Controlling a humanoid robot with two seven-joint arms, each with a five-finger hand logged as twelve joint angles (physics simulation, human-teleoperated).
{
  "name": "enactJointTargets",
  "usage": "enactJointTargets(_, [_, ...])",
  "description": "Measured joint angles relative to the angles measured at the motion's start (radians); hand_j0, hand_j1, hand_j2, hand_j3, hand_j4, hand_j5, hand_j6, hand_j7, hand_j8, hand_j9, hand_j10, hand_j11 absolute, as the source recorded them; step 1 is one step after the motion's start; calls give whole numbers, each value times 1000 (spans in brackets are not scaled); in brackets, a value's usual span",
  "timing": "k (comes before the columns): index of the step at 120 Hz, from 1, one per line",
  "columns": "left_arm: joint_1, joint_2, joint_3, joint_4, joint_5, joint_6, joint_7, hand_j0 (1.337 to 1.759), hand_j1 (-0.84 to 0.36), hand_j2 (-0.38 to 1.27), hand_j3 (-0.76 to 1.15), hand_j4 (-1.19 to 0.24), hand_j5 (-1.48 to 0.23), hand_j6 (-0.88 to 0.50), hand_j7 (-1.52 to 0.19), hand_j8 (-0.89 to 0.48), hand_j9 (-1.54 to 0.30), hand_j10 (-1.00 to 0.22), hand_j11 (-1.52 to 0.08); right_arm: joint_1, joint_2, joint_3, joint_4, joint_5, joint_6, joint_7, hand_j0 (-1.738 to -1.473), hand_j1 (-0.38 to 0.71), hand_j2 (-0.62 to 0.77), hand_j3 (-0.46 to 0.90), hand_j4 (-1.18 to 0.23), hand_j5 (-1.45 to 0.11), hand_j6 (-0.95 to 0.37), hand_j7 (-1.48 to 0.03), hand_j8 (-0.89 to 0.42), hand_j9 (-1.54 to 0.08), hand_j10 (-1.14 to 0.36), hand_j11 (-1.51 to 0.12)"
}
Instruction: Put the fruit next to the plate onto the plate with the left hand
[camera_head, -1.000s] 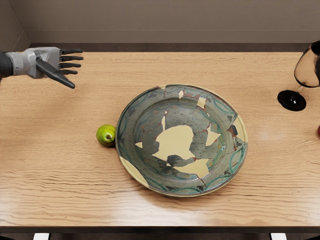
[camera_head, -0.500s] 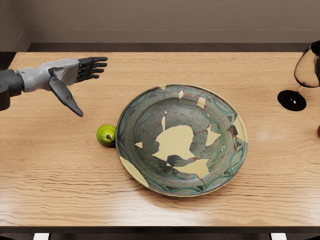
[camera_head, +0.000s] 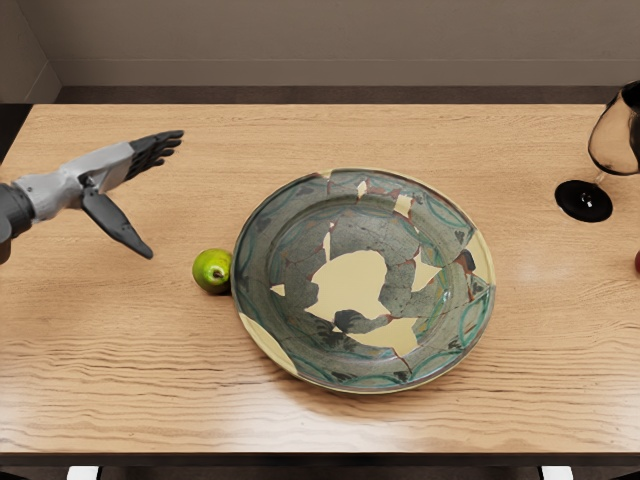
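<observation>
A small green fruit (camera_head: 212, 270) lies on the wooden table, touching the left rim of a large green and cream patterned plate (camera_head: 452, 325). My left hand (camera_head: 135, 190) comes in from the left edge and hovers above the table, up and to the left of the fruit. It is open, the fingers stretched out toward the upper right and the thumb pointing down to the right. Nothing is in it. A gap of bare wood separates it from the fruit. The right hand is out of view.
A dark wine glass (camera_head: 605, 155) stands at the far right edge of the table (camera_head: 120, 340). A small red object (camera_head: 637, 262) peeks in at the right edge below it.
The left hand came in from the upper left, then dropped lower and turned, its fingers now slanting up to the right. Fruit, plate and glass have not moved.
</observation>
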Motion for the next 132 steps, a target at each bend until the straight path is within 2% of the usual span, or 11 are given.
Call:
enactJointTargets(11, [21, -1, -26, -9, 10, 21, -5, 1658, 349, 3, 0, -1, 0, -2, 0, -2, 0, -1, 0, 0, 0, 0, 0, 0, 0, 0, -1658, -333, -3, 0, -13, -17, -13, -17, -13, -17, -13, -17])
enactJointTargets(31, [151, 2, -103, -28, 50, 47, -9, 1658, 342, 5, 0, -9, -10, -10, -10, -9, -9, -9, -9, 0, 0, 0, 0, 0, 0, 0, -1658, -333, -3, 0, -13, -17, -13, -17, -13, -17, -13, -17])
enactJointTargets(43, [184, 19, -137, -31, 80, 67, -9, 1658, 315, 10, 0, -32, -39, -33, -39, -32, -39, -31, -39, 0, 0, 0, 0, 0, 0, 0, -1658, -333, -3, 0, -13, -17, -13, -17, -13, -17, -13, -17])
enactJointTargets(61, [200, 27, -163, -42, 99, 90, -9, 1658, 253, 21, 0, -84, -107, -85, -107, -85, -107, -84, -106, 0, 0, 0, 0, 0, 0, 0, -1658, -333, -3, 0, -13, -17, -13, -17, -13, -17, -13, -17])
enactJointTargets(102, [231, 25, -172, -77, 132, 97, -9, 1658, 33, 58, 0, -270, -347, -271, -346, -270, -346, -269, -346, 0, 0, 0, 0, 0, 0, 0, -1658, -333, -3, 0, -13, -17, -13, -17, -13, -17, -13, -17])
enactJointTargets(132, [255, 32, -173, -140, 136, 97, -9, 1658, -15, 67, 0, -310, -399, -311, -399, -311, -399, -310, -398, 0, 0, 0, 0, 0, 0, 0, -1658, -333, -3, 0, -13, -17, -13, -17, -13, -17, -13, -17])
